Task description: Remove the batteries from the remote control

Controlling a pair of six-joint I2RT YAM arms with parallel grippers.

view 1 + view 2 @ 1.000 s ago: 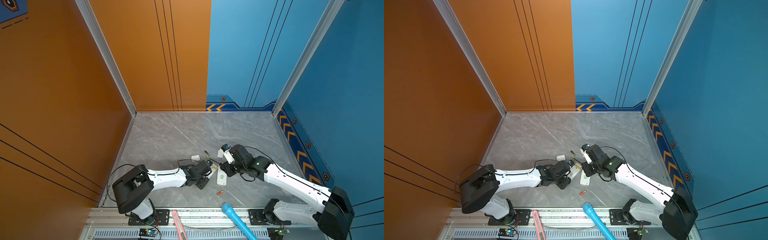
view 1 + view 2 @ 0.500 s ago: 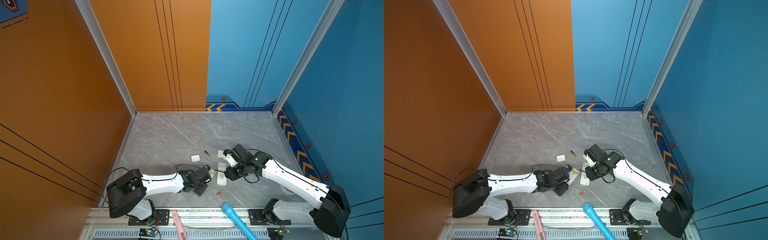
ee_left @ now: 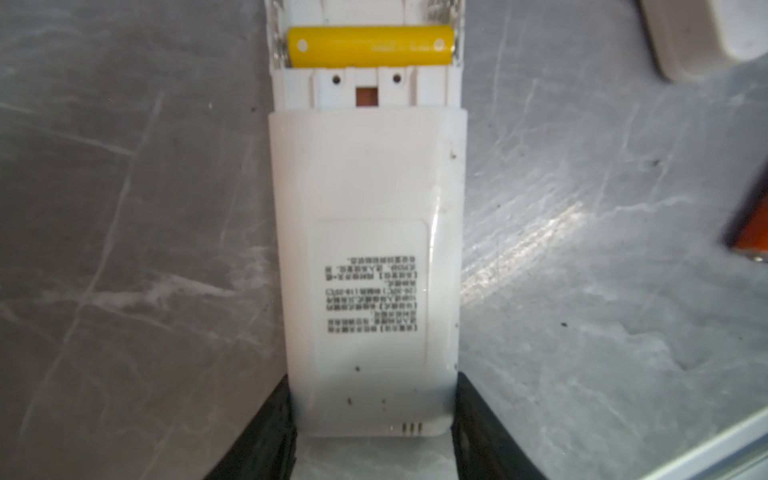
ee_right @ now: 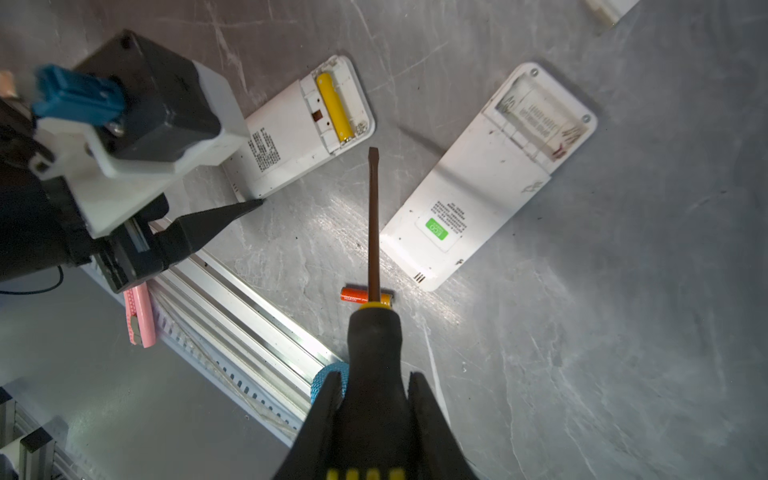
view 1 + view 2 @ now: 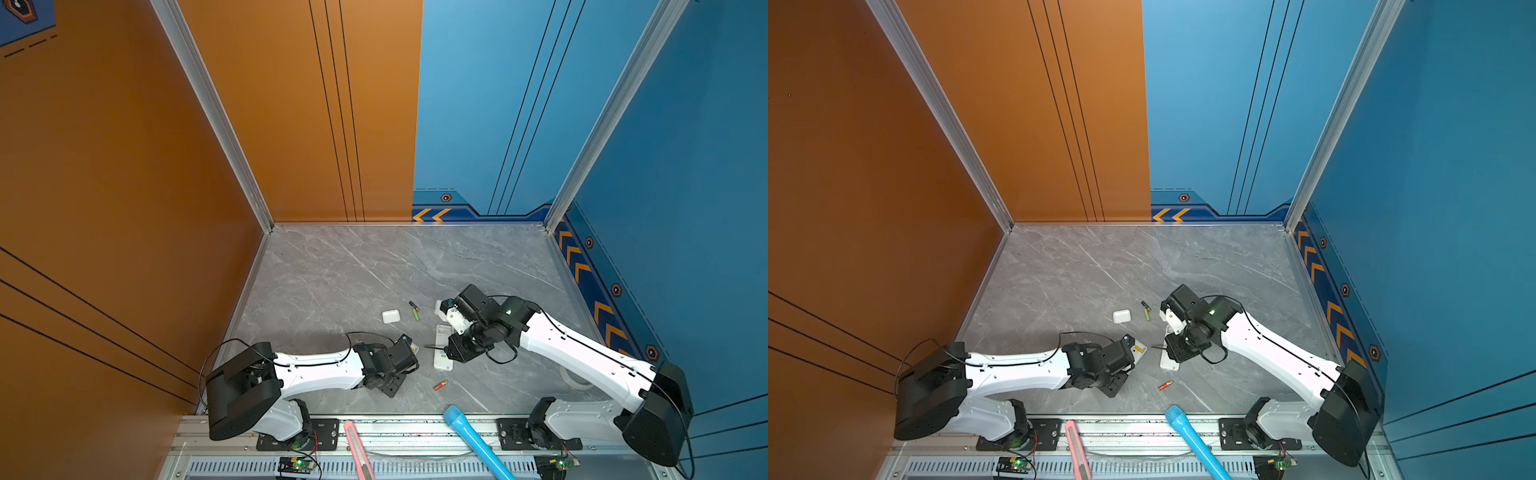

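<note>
Yellow battery [image 3: 370, 45]: only cell seated, lying crosswise in the open bay of the small remote [image 3: 365, 249]; lower centre of the frame in both top views, at the tip of the left arm.
Handling: light, rigid, smooth-skinned cylinder. Probably quick to roll once free and slippery under a pinch on its round side. Seemingly wedged between end contacts, with a coil showing at one end.
Where to take hold: best judged as a lever under one end with the blade, then a pinch across the middle. Little finger room between the bay walls.
Other batteries: red-orange battery [image 5: 440, 385] loose on the table [image 5: 353, 270], lower centre, below both remotes. Green battery [image 5: 416, 314] and black-and-orange battery [image 5: 412, 306] close together above them, just right of a white lid [image 5: 390, 316].
Larger remote [image 4: 486, 178]: back up, bay open and empty, just right of the small remote in the top views.
Left gripper [image 3: 374, 380]: partly spread, fingers [image 3: 266, 436] set against both long sides of the small remote's closed end, bracing it on the table.
Right gripper [image 4: 374, 395]: nearly pressed together, pinching the black handle of the screwdriver [image 4: 374, 340]. Blade tip poised between the two remotes, near the yellow battery, apparently touching neither.
</note>
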